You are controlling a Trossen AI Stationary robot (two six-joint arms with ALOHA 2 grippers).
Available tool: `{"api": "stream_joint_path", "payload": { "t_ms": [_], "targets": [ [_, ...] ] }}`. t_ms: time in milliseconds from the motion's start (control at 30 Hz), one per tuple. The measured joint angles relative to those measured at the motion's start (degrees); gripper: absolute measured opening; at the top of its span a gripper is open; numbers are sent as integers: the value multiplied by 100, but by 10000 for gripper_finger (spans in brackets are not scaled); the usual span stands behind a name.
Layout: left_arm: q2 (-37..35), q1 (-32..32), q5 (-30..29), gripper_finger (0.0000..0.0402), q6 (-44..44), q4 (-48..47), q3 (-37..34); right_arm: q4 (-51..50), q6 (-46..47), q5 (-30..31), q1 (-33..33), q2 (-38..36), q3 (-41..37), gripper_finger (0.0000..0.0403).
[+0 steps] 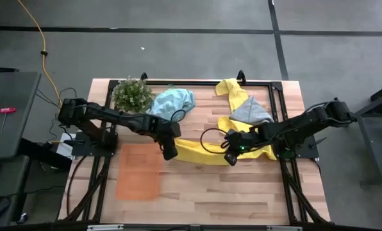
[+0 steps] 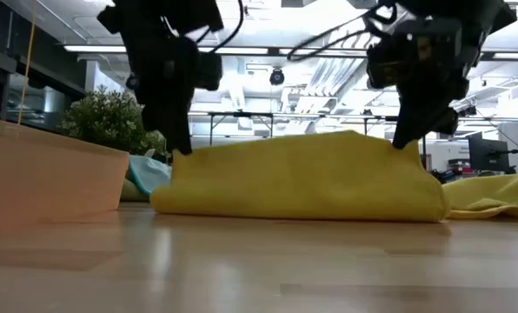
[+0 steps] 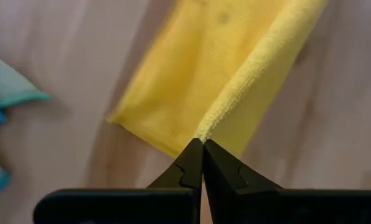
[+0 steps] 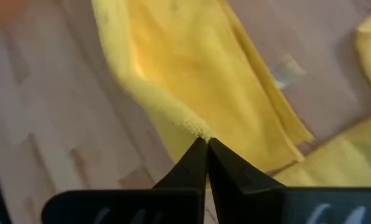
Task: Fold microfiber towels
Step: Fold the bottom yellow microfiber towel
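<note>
Each end effector pinches one end of the yellow towel (image 1: 200, 153): left end effector (image 1: 170, 153), right end effector (image 1: 230, 158). The cloth spans between them just above the desk (image 1: 242, 192), likely for folding.

Left arm reaches in from the table's left edge toward centre, wrist bent down, left gripper (image 1: 170, 153) low at the table, fingers (image 3: 192, 163) pinched together tip to tip. Right arm mirrors it from the right edge, right gripper (image 1: 231, 158) equally low, fingers (image 4: 218, 160) closed.
</note>
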Motion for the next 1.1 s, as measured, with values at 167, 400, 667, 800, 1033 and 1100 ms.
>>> {"api": "stream_joint_path", "payload": {
  "t_ms": [167, 400, 667, 800, 1033, 1100],
  "targets": [
    [240, 81, -227, 0, -109, 57, 3, -311, 333, 222, -63, 56, 0, 0],
    [530, 30, -290, 0, -299, 209, 0, -419, 653, 429, -63, 68, 0, 0],
    [573, 6, -476, 0, -352, 414, 2, -423, 763, 458, -63, 69, 0, 0],
    [560, 9, -483, 3, -345, 449, 2, -420, 840, 460, -63, 69, 0, 0],
    [560, 6, -789, 16, -152, 448, 2, -419, 1003, 578, -63, 69, 0, 0],
    [560, 6, -889, 21, -150, 447, 2, -419, 1003, 642, -63, 69, 0, 1]
  ]
}}
